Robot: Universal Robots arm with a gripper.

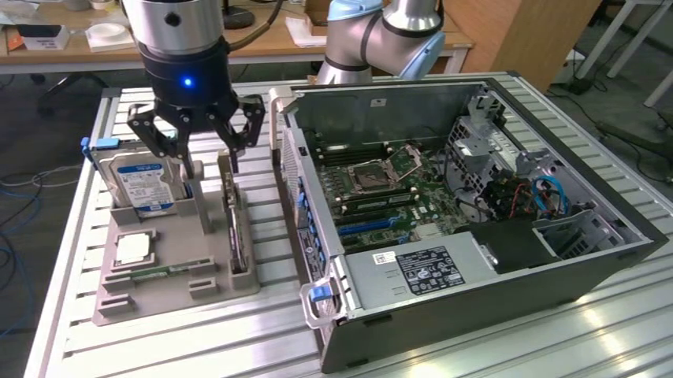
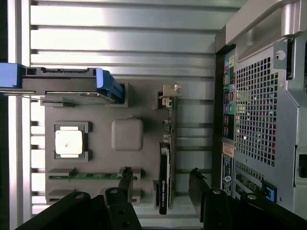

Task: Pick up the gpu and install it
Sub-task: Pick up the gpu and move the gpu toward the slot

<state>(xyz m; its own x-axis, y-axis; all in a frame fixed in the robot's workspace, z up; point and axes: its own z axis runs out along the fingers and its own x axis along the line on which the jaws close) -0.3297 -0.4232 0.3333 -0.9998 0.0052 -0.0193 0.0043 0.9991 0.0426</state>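
The gpu (image 1: 233,224) is a thin dark card standing on its edge in a slot of the grey parts holder (image 1: 210,272), with its silver bracket at the far end. In the wrist view the gpu (image 2: 164,172) appears edge-on as a narrow dark strip. My gripper (image 1: 207,150) hangs open just above the card's far half. Seen from the wrist, the gripper (image 2: 162,186) has one black finger on each side of the card without touching it. Nothing is held.
The holder also carries a hard drive (image 1: 145,185) with a blue-and-white label, a square processor (image 1: 134,248) and a green memory stick (image 1: 158,272). An open computer case (image 1: 474,197) lies at the exterior view's right, motherboard (image 1: 379,189) exposed. Its rear panel (image 2: 259,124) is close beside the holder.
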